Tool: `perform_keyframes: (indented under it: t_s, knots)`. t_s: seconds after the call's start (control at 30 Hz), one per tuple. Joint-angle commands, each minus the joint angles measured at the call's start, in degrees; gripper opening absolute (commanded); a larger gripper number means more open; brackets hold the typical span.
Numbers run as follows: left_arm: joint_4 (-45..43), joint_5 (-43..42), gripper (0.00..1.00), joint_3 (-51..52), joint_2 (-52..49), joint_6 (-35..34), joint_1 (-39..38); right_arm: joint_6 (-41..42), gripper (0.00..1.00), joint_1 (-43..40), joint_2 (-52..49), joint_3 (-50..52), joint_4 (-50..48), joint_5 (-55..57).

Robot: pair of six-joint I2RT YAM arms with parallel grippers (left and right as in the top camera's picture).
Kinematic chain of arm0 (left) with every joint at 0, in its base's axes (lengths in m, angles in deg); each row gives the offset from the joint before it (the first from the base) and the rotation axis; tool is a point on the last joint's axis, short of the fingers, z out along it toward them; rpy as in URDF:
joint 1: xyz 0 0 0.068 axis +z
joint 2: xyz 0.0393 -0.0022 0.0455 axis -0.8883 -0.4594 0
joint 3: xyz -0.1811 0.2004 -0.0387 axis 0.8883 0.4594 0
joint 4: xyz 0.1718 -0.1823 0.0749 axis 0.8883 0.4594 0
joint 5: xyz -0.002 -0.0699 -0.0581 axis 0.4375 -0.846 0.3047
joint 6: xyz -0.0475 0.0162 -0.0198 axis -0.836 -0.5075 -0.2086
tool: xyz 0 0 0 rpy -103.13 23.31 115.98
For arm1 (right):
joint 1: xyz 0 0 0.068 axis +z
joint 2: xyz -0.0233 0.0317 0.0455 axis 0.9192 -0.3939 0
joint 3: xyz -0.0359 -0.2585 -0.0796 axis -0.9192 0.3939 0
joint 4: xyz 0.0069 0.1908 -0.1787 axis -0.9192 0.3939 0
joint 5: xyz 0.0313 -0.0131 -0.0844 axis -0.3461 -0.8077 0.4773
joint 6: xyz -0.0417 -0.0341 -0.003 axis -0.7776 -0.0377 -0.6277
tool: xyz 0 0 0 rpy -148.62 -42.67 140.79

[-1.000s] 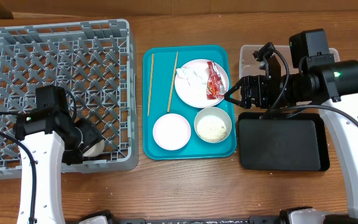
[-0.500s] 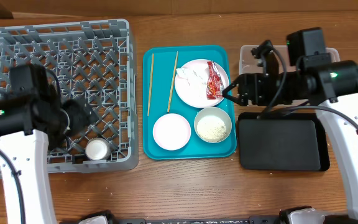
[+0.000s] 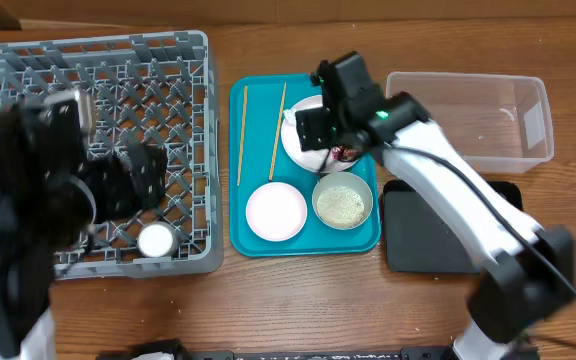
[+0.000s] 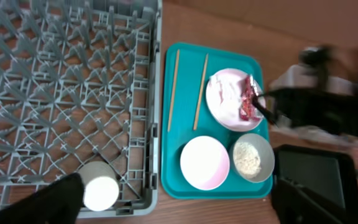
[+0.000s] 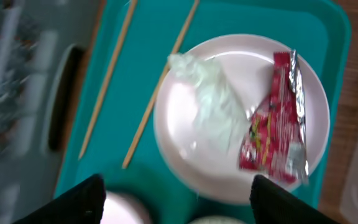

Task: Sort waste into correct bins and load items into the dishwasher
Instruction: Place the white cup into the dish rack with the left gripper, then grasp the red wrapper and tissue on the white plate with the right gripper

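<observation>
Red printed wrapper lies on the right half of the plate in the right wrist view. Its long axis runs up the picture, slightly tilted, and the crumpled tissue is just beside it on the left. The right gripper is spread wide and empty, with the wrapper ahead of it, nearer its right finger. Overhead, that gripper hovers over the plate on the teal tray. The clear tub and black tray are on its right, so this arm is much the nearer. In the left wrist view the left gripper is also wide and empty above the grey rack, where the cup stands, well apart from the waste
</observation>
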Motion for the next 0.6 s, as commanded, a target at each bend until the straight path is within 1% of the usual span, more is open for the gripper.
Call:
perform_keyframes:
  t_s: [0.0,0.07,0.2,0.33,0.37,0.43,0.47,0.57]
  knots:
    - [1.2,-1.0,1.00,-1.1,3.8,1.9,-0.3,0.6,0.69,-2.2,-7.2,-0.5,-4.9,3.3]
    - [2.1,-1.0,1.00,-1.1,5.1,1.9,-0.3,0.4,0.67,-2.7,-10.7,-0.5,-7.3,2.4]
    - [3.6,-1.0,1.00,-1.1,6.0,1.9,-0.3,0.5,0.62,-2.6,-16.4,-0.5,-10.5,-2.7]
    - [3.7,-1.0,1.00,-1.0,5.7,1.9,-0.3,0.5,0.40,-1.7,-19.1,-0.5,-10.5,-2.6]
    - [3.6,-1.0,1.00,-1.0,5.7,1.9,-0.3,0.5,0.22,-1.6,-19.0,-0.5,-9.7,-2.7]
    - [3.6,-1.0,1.00,-1.0,5.7,1.9,-0.3,0.7,0.09,-1.6,-18.0,-1.2,-7.8,-2.7]
    - [3.6,-1.0,1.00,-1.0,5.7,1.9,-0.3,0.7,0.04,-1.6,-17.4,-1.6,-6.7,-2.7]
    - [3.6,-0.8,1.00,-1.0,5.7,1.9,-0.3,2.5,0.04,-2.4,-14.0,-4.0,-1.1,-2.8]
